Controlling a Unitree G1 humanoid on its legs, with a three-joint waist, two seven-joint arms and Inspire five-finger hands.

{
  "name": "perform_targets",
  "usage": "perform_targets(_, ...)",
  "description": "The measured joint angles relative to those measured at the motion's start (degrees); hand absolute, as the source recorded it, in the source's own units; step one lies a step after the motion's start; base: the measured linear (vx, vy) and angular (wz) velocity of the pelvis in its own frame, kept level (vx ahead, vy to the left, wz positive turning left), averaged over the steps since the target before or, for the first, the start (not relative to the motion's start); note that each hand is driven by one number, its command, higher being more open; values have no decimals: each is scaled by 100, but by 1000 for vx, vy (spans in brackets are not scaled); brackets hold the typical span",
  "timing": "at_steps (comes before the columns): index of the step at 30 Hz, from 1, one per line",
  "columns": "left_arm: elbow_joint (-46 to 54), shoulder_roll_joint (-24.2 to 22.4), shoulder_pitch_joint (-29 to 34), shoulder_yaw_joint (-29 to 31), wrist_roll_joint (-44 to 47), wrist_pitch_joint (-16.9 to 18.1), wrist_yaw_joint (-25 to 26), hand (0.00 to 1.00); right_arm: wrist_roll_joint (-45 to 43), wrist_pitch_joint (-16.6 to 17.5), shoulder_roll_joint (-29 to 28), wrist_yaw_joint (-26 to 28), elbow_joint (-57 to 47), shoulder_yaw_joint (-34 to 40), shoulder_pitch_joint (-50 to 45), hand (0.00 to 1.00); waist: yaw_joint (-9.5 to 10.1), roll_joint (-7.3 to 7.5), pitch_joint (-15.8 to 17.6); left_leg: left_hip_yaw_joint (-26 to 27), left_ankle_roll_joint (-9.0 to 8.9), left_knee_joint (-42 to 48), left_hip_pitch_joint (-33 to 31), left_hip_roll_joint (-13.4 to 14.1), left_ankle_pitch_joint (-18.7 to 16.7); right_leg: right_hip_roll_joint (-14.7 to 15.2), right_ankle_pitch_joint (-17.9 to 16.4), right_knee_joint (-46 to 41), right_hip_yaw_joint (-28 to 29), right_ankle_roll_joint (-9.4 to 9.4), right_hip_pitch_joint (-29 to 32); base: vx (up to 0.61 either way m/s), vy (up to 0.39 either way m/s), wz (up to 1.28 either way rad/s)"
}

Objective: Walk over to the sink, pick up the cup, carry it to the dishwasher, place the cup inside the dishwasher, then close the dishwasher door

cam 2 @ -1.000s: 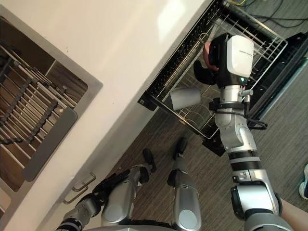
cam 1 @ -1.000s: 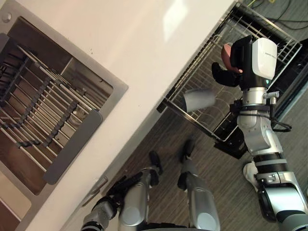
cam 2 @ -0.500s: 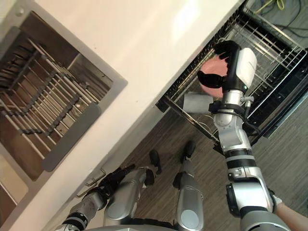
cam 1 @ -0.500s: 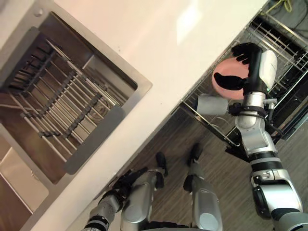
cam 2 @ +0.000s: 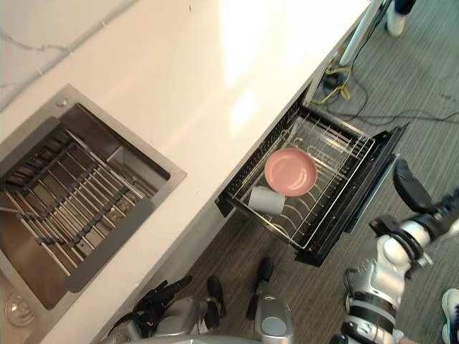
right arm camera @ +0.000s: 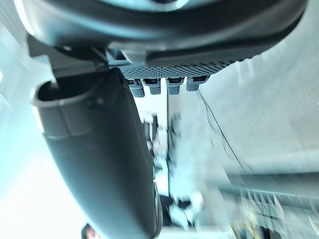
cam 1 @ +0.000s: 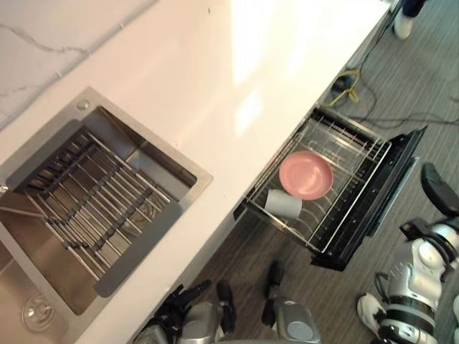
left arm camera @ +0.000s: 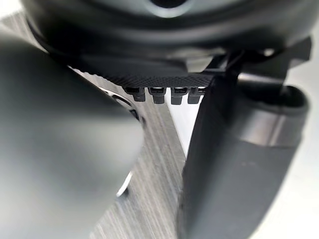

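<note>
A pink round plate (cam 1: 306,175), seen from above, sits in the wire rack (cam 1: 353,150) of the pulled-out dishwasher, with no hand on it. A grey cup (cam 1: 283,203) lies on its side beside it, at the rack's front corner. The dishwasher's dark door (cam 1: 391,197) stands open past the rack. My right hand (cam 1: 437,188) hangs to the right of the door, clear of the rack, its fingers straight and empty. My left hand (cam 1: 183,295) hangs low beside the counter front, open and idle.
A steel sink (cam 1: 43,150) with a wire grid is set in the white counter (cam 1: 237,64) at the left. Yellow cables (cam 1: 346,79) lie on the grey floor beyond the dishwasher. A person's shoe (cam 1: 405,21) shows at the far right.
My right hand has opened, left the pink plate in the rack and drawn back to the right of the door. The camera has swung, so the whole scene has shifted.
</note>
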State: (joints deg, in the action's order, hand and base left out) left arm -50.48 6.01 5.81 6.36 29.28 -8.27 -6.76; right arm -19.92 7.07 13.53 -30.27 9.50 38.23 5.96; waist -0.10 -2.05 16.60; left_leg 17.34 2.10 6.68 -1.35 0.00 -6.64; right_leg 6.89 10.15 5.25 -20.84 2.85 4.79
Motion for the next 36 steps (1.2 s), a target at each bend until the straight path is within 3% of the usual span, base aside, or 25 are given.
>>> perform_targets(5, -201, 37, 126, 9, 2, 6, -76, 100, -686, 20, -109, 139, 856, 311, -294, 100, -97, 15, -280, 49, -8, -24, 94, 2, -1, 9, -116, 4, 18, -8, -78, -42, 2, -4)
perform_targets(6, -242, 39, 126, 9, 2, 1, -77, 100, -794, 10, -205, 201, 1085, 349, -349, 0, -102, -6, -292, 81, -22, -31, 87, 17, 6, 7, -137, 4, 15, -42, -61, -57, -20, -13)
perform_targets(9, -273, 36, 115, 9, 4, -8, -83, 100, -983, -54, -367, 334, 1578, 359, -379, 0, -97, -63, -302, 181, -104, -36, -23, 57, -11, -10, -117, 3, -5, -71, 68, -37, -22, -20)
perform_targets(12, -384, 21, -117, -50, 5, -64, -175, 100, -1230, -105, -314, 446, 1978, 150, -62, 0, -88, -205, -144, 368, -134, 31, -443, 74, 9, 4, 16, -35, -7, -208, 571, -17, -18, -32)
perform_targets(14, -387, -26, -307, -156, 60, -103, -215, 100, -1412, -114, -82, 567, 2424, 93, 330, 0, -82, -417, 200, 350, -123, 39, -570, 79, 124, 2, 106, -45, -29, -237, 705, 18, -13, 3)
perform_targets(17, -353, -148, -357, -186, 127, -143, -250, 100, -1417, -125, 181, 799, 2703, -204, 820, 0, -70, -715, 463, 256, -158, 39, -550, 99, 148, 6, 56, -191, -45, -272, 741, 37, 18, 3)
perform_targets(21, -342, -216, -375, -309, 350, -135, -272, 100, -1340, -125, 638, 1266, 3141, -653, 1382, 0, 2, -953, 584, -14, -214, 42, -553, 34, 189, 159, -213, -581, -206, -207, 821, 6, 62, 23)
perform_targets(29, -428, -238, -379, -395, 678, -116, -217, 100, -347, -157, 1138, 1276, 3599, -1119, 1459, 0, 39, -989, 608, -666, -487, -47, -530, -221, 521, 646, -607, -1119, -919, -138, 683, -17, 44, 45)
perform_targets(33, -510, -259, -378, -423, 738, -20, -185, 100, -274, -178, 1225, 1231, 3911, -1286, 1464, 0, 112, -966, 588, -1275, -390, -367, -184, -388, 662, 1285, -1333, -2302, -1680, -91, 548, -22, -1, 88)
perform_targets(35, -591, -258, -378, -398, 787, -16, -145, 100, -221, -258, 1309, 1229, 3992, -1393, 1471, 0, 225, -914, 503, -1680, -139, -522, -93, -559, 842, 1723, -1696, -2983, -2054, -33, 482, -43, -38, 93)
perform_targets(36, -591, -258, -378, -398, 789, -16, -142, 100, -218, -264, 1312, 1229, 3994, -1395, 1473, 0, 229, -909, 499, -1695, -139, -528, -89, -565, 848, 1736, -1701, -3007, -2067, -32, 477, -31, -69, 102)
